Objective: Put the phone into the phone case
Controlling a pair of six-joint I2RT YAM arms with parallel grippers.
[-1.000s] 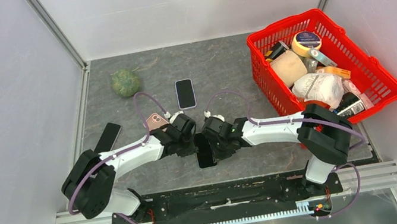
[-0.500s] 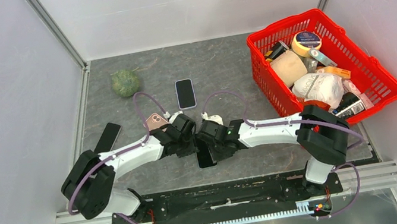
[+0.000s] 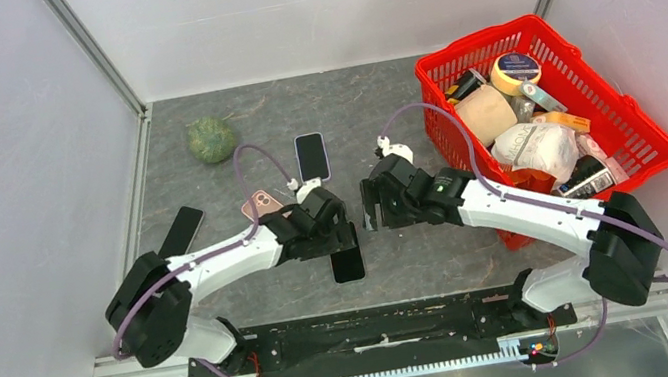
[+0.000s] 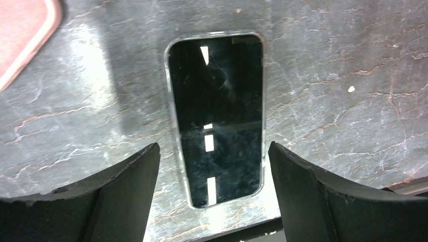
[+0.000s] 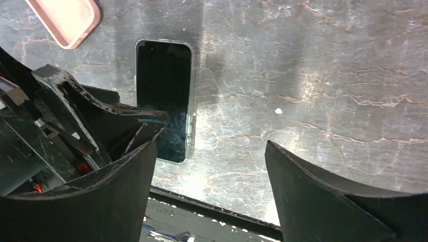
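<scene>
With both my left gripper (image 4: 213, 149) and right gripper (image 5: 210, 146) spread wide and holding nothing, the phone (image 4: 216, 118) lies flat in what looks like the clear phone case (image 4: 173, 126), close to the near edge of the table (image 4: 328, 101), so I judge a careless finger sweep could shove it off.

From above, my left pincer (image 3: 348, 235) covers the top end of the phone (image 3: 349, 267). The pink item (image 5: 65, 17), phone or case I can't tell, runs off my right wrist view's top edge; my left wrist view catches only its corner. Labels in the basket (image 3: 477, 40): too small to read.
</scene>
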